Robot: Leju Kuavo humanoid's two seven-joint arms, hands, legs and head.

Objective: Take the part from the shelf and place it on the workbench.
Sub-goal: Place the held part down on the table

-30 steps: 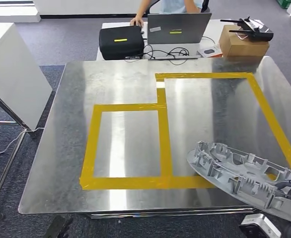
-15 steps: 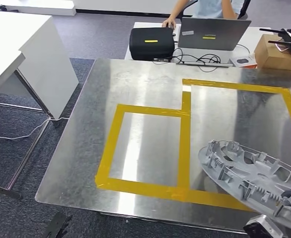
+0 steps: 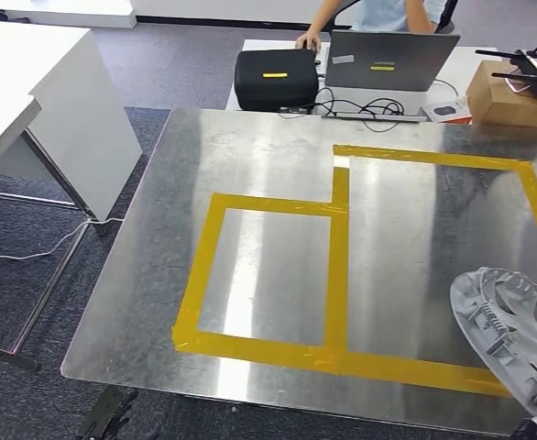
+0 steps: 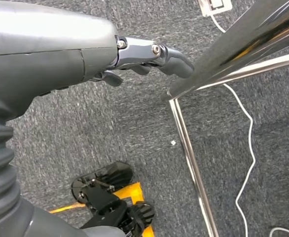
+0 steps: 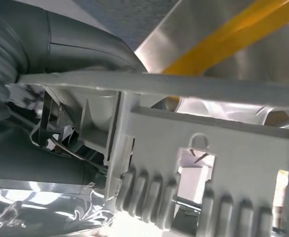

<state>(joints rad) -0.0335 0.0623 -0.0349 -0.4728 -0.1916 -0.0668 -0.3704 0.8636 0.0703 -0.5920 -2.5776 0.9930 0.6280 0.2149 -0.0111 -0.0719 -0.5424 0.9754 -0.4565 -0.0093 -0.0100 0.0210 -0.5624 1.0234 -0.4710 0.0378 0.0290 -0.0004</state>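
Head view: one grey part (image 3: pixel 515 335) at lower right, over steel workbench (image 3: pixel 148 266); two yellow tape rectangles (image 3: pixel 334 275); one cardboard box (image 3: pixel 511 99) upper right, contents unclear.
Left wrist view: left hand (image 4: pixel 98 59) over carpet, fingers loosely together, holding nothing.
Right wrist view: right hand (image 5: pixel 66 136) clamped on part (image 5: pixel 210 163).

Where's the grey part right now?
In the head view, the grey part sits at the workbench's near right corner, over the yellow tape outline's corner.

Grey ribbed part (image 3: pixel 511 335) over workbench (image 3: pixel 266 165) corner
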